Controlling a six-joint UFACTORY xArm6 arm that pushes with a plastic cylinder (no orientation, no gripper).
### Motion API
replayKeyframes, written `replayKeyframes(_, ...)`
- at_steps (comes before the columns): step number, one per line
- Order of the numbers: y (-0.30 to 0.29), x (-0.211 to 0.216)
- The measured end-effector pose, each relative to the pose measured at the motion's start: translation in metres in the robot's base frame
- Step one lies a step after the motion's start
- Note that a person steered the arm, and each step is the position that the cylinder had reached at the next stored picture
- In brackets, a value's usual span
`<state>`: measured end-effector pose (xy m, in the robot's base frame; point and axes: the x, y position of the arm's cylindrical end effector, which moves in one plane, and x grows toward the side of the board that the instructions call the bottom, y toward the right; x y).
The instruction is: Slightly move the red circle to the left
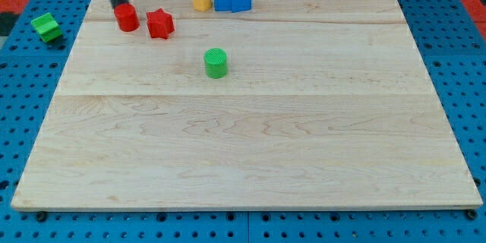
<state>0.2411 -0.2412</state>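
Here, my tip (120, 4) touches the red circle's (127, 18) top-left edge. The circle stands upright, just left of the red star (160, 23). My tool is a bare rod, pinching nothing.

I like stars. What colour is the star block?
Red. The star block shows in the camera view.

- Dark rod seen entering from view's top-left, approx. upright w/ slight lean.
- My tip (121, 4) is lowered to worktop level, near top-left corner.
- Upper arm cropped out.
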Motion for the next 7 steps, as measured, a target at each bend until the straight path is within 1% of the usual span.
replayKeyframes(1,-0.036,0.001)
replayKeyframes(3,-0.036,-0.002)
replayKeyframes(4,-0.036,-0.010)
replayKeyframes(5,-0.024,-0.013)
replayKeyframes(6,0.021,-0.001)
replayKeyframes(7,0.060,0.001)
